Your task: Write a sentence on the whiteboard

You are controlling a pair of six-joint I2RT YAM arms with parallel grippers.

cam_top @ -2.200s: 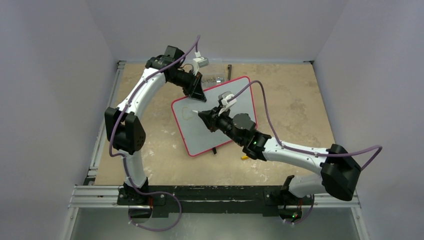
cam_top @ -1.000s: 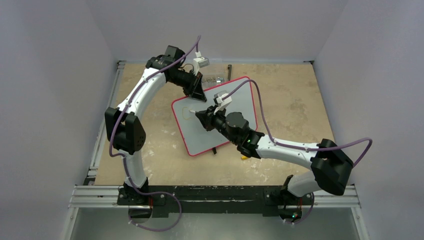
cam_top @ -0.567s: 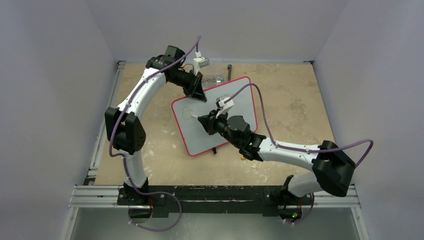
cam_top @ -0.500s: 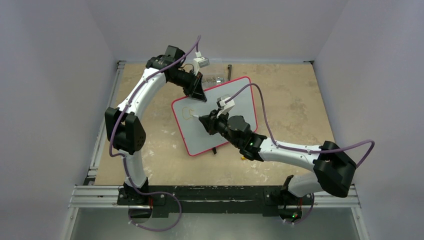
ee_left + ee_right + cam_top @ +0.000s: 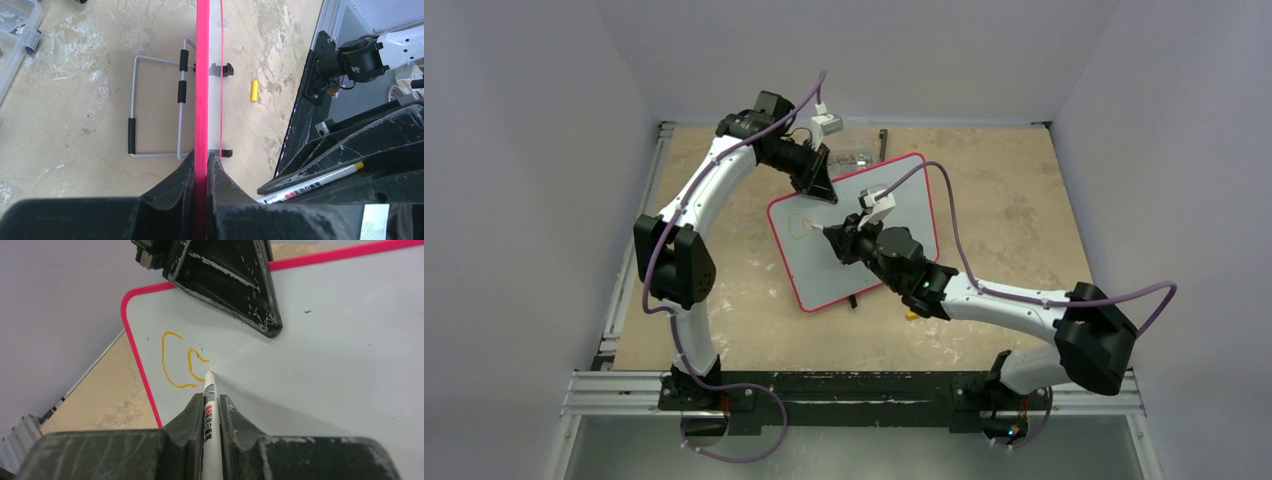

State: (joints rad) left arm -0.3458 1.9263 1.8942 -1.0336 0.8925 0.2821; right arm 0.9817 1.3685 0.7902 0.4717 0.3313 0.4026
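The whiteboard [image 5: 906, 205] stands tilted on the table, pale grey with a red-pink rim. My left gripper [image 5: 820, 190] is shut on its upper edge; the left wrist view shows the rim [image 5: 202, 75] clamped between the jaws [image 5: 201, 161]. My right gripper [image 5: 832, 238] is shut on a white marker [image 5: 209, 405] whose tip touches the board [image 5: 325, 340]. Of the sentence [image 5: 172, 360], only an orange-yellow "c" and part of a second letter [image 5: 192, 362] show, near the board's upper left corner. The lettering also shows faintly in the top view [image 5: 799, 227].
A wire stand [image 5: 155, 115] props the board from behind. A yellow marker cap [image 5: 254, 91] lies on the table near the board's lower edge. A clear plastic box [image 5: 15, 30] sits at the back. Purple cables arc over both arms.
My right gripper has shifted slightly left over the board with the marker, and a second curved stroke has appeared beside the "c". The left arm has not moved.
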